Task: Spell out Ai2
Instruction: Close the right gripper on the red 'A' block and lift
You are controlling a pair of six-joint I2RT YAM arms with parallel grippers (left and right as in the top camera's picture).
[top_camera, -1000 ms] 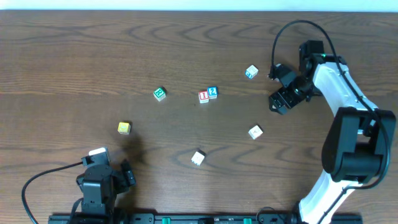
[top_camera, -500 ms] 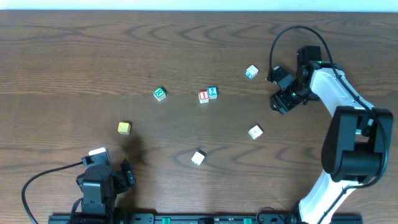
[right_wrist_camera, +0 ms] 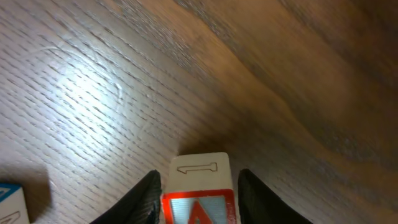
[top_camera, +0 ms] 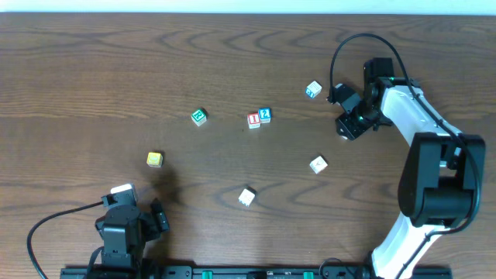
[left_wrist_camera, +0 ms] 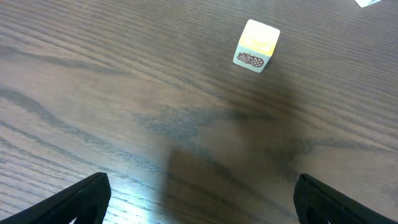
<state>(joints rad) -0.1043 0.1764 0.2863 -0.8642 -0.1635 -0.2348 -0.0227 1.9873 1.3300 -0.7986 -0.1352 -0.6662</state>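
Note:
A red-framed A block (right_wrist_camera: 198, 186) sits on the wooden table between the fingers of my right gripper (right_wrist_camera: 198, 193), which are still closing in on its two sides. Overhead, that gripper (top_camera: 346, 126) is at the right of the table and hides the block. A red-and-white block (top_camera: 253, 120) and a blue 2 block (top_camera: 265, 115) stand side by side at the centre. My left gripper (left_wrist_camera: 202, 199) hangs open over bare wood near the front left (top_camera: 128, 225), with a yellow pineapple block (left_wrist_camera: 257, 46) ahead of it.
A green block (top_camera: 199, 116), the yellow block (top_camera: 154, 159) and white blocks (top_camera: 313, 90) (top_camera: 318, 164) (top_camera: 246, 197) are scattered about. A blue-edged block (right_wrist_camera: 11, 202) lies just left of my right gripper.
The right gripper has shifted slightly left and its jaws have narrowed from wide open around the A block. The left arm has not moved.

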